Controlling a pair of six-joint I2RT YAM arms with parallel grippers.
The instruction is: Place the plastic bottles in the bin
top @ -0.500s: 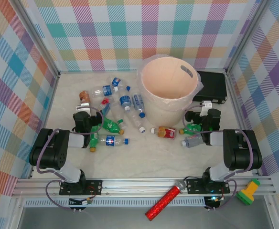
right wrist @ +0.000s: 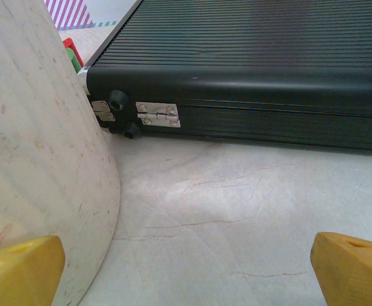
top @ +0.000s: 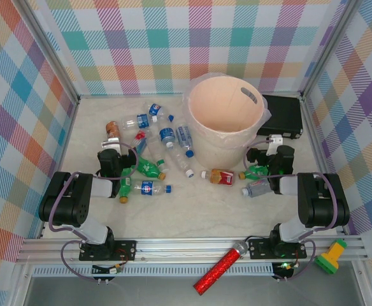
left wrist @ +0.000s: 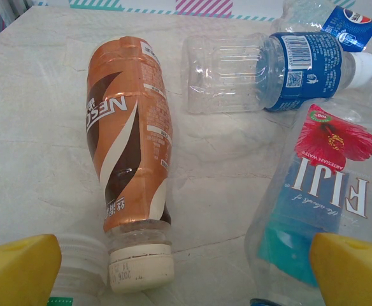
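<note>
The bin (top: 223,105) stands right of centre on the worktop (top: 199,213), and from above its inside looks bare. The plastic bottles (top: 149,153) lie scattered on the worktop, most of them left of the bin. A few sit just in front of it, among them a red-labelled bottle (top: 221,176) and a green bottle (top: 256,171).

The left end effector (left wrist: 186,274) stands wide and holds nothing, with its yellow fingertips (left wrist: 17,268) well apart. Straight ahead of it lies the brown bottle (left wrist: 130,146), the one farthest left of the bin. Its white cap points toward the fingers and its base points away. Its long axis therefore runs nearly in line with the reach, leaning a little away from the bin at the far end. The open span crosses the bottle's width, which I judge a fair set-up for closing on the neck or lower body. The cap sits off-centre, nearer the finger on the side away from the bin, so a small sideways shift looks needed first. A Fiji bottle (left wrist: 320,191) lies just beside the brown one on the bin side, close to the other fingertip, and could be nudged.

The right end effector (right wrist: 186,271) is also wide and empty. It faces bare worktop between the bin's outer wall and the black case (right wrist: 250,64), just right of the bin. The green bottle lies beside its wrist, not between its fingers. The left arm looks the nearer to a ready grasp.
</note>
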